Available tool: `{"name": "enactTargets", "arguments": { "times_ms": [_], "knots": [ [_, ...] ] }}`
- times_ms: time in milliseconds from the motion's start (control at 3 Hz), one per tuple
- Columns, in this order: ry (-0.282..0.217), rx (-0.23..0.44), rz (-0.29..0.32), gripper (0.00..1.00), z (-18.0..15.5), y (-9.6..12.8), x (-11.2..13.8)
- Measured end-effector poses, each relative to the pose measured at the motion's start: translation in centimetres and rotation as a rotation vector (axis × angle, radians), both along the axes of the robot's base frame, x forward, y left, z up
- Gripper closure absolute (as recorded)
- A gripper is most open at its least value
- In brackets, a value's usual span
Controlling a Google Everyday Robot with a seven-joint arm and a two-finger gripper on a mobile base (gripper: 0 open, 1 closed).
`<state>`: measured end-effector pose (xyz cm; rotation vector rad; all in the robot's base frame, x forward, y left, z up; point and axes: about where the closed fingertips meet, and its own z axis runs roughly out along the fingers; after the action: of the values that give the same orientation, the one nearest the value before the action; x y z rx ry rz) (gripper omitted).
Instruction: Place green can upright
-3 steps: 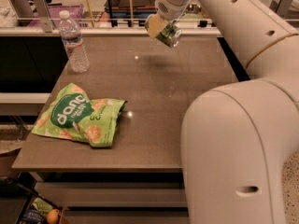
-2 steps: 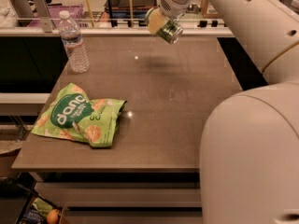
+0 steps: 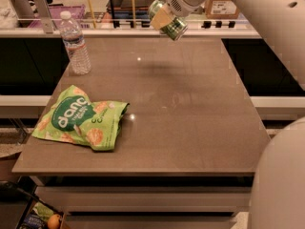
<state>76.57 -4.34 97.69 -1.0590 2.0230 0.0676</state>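
The green can point(image 3: 172, 25) is a small green metal can with a silver end, held tilted in the air above the far edge of the brown table point(image 3: 190, 118). My gripper point(image 3: 164, 17) is shut on the green can, at the top middle of the camera view, well above the tabletop. One tan finger point(image 3: 160, 19) lies across the can's side. The white arm reaches in from the upper right.
A clear plastic water bottle point(image 3: 75, 43) stands upright at the table's far left. A flat green snack bag point(image 3: 81, 118) lies at the front left. A shelf rail with crates point(image 3: 71, 11) runs behind the table. The arm's white body point(image 3: 281, 175) fills the right side.
The arm has swung upward and right, uncovering more of the table. The gripper with the can has stayed high over the far edge, shifting only slightly.
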Motion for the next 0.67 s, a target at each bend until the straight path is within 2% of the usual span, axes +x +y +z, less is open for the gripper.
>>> {"name": "enactTargets", "arguments": {
  "times_ms": [667],
  "knots": [
    [-0.052, 0.112, 0.168, 1.00, 1.22, -1.53, -0.43]
  ]
}}
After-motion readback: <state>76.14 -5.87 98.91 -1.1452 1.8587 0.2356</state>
